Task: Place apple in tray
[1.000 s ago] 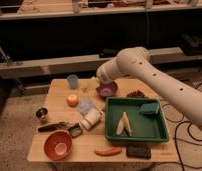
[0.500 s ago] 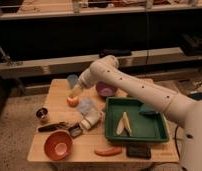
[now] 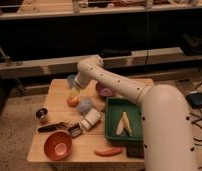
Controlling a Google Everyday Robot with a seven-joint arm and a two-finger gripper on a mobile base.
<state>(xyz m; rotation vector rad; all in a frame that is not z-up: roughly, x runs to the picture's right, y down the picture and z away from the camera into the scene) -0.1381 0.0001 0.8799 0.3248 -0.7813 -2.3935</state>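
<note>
The apple [image 3: 72,101], small and orange-yellow, sits on the wooden table [image 3: 54,95] left of centre. My gripper [image 3: 74,91] hangs at the end of the white arm, directly over the apple and at or just above its top. The dark green tray [image 3: 111,104] lies on the right half of the table, about a hand's width right of the apple. A pale peeled banana-like item [image 3: 123,123] lies in it. My arm crosses over the tray's right side.
A purple bowl [image 3: 104,91] stands behind the tray. A bluish object [image 3: 85,105] and a white bottle [image 3: 90,120] lie between apple and tray. An orange-red bowl [image 3: 58,145], carrot-like item [image 3: 108,151], small metal cup [image 3: 42,114] and dark tool [image 3: 51,127] are at the front. A blue cup [image 3: 70,79] stands behind the apple.
The arm has swung left from over the purple bowl, and the gripper has come down onto the apple's spot. The apple and tray have not moved.
</note>
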